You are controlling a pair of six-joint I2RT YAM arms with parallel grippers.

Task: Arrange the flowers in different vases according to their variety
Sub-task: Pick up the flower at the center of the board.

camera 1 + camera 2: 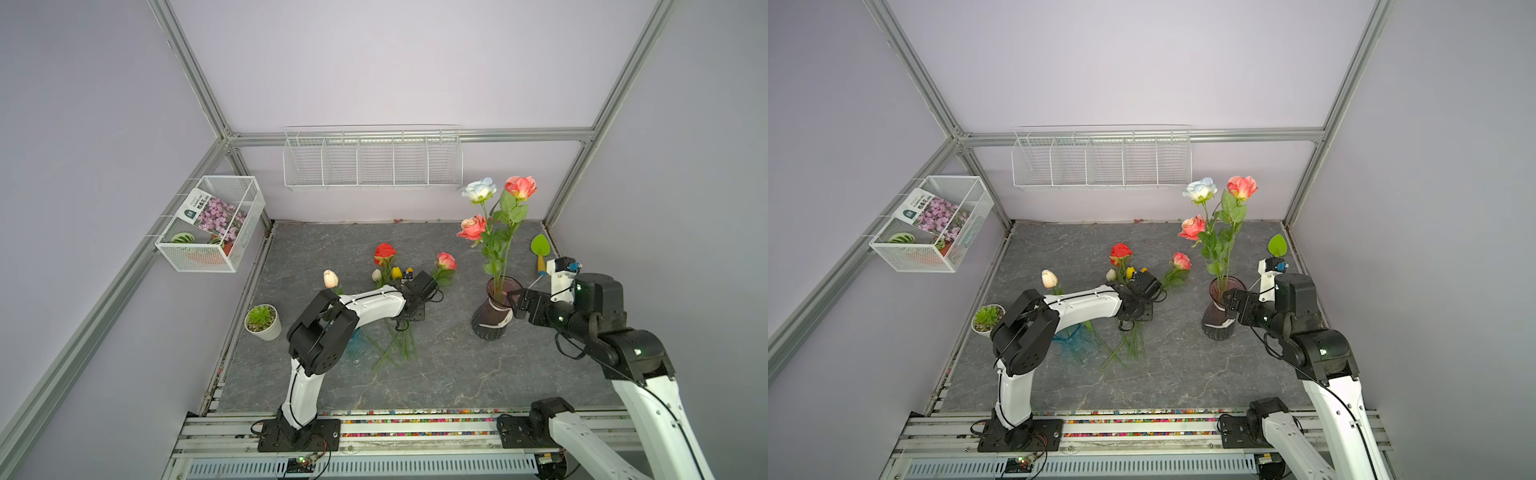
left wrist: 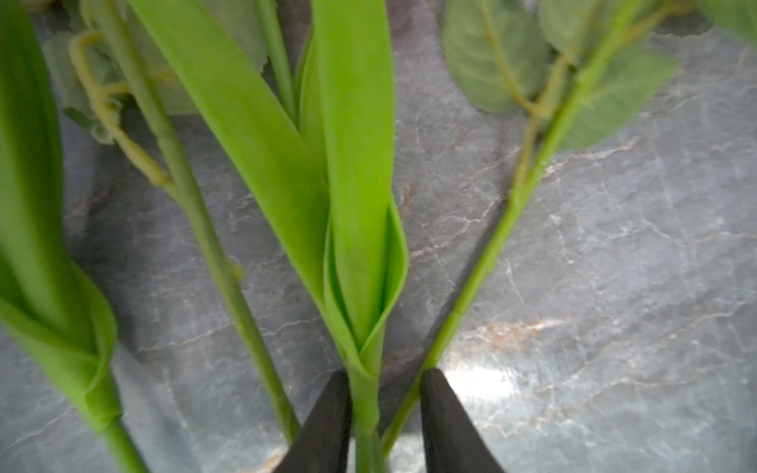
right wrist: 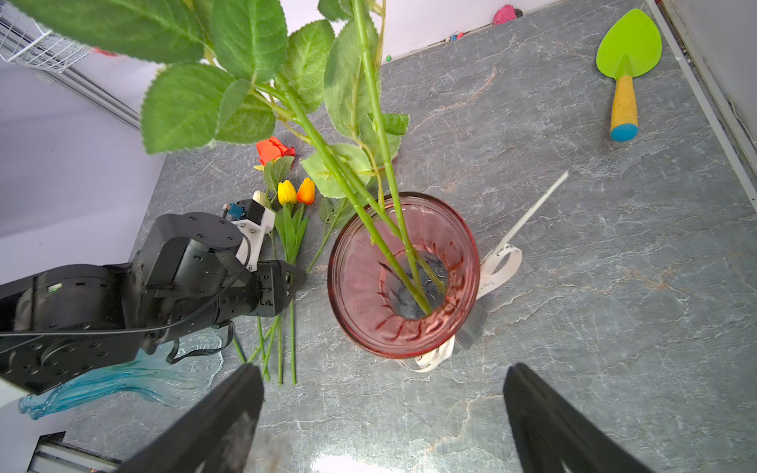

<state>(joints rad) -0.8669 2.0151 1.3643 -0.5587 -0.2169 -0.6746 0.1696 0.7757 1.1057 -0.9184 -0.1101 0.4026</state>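
**A:** Top views first?

**B:** Down on the loose bunch mid-table (image 1: 457,374): left gripper (image 1: 409,318), fingers hidden from above. Red rose (image 1: 384,252), coral rose (image 1: 446,261) and yellow tulip (image 1: 397,272) lying flat, heads away from the robot, stems fanned toward the front. Three roses (image 1: 472,227) upright in the maroon vase (image 1: 486,324). Higher than its rim: right gripper (image 1: 512,305).

**A:** Teal vase (image 1: 1073,338)?

**B:** Mostly hidden under the left forearm (image 1: 1084,303) in both top views. Cream tulip (image 1: 1049,278) poking up behind the arm there. Far nearer the left arm than the right.

**A:** Left wrist?

**B:** Tulip stem (image 2: 364,403) between the fingers (image 2: 327,417), long axis straight ahead, square across the closing line. Touching one finger, small gap at the other. Thin rose stem (image 2: 483,270) slanting into that gap. Fingers close about the tulip stem. Not clamped yet. Risk, as a guess: dragging the rose along.

**A:** Right wrist?

**B:** Jaws wide apart, nothing between them. Looking down into the maroon vase mouth, rose stems inside. Orange tulip (image 3: 306,190) beside the yellow one, in the bunch by the left gripper.

**A:** Next?

**B:** Probably lift, then carry back toward the teal vase, stem end down.
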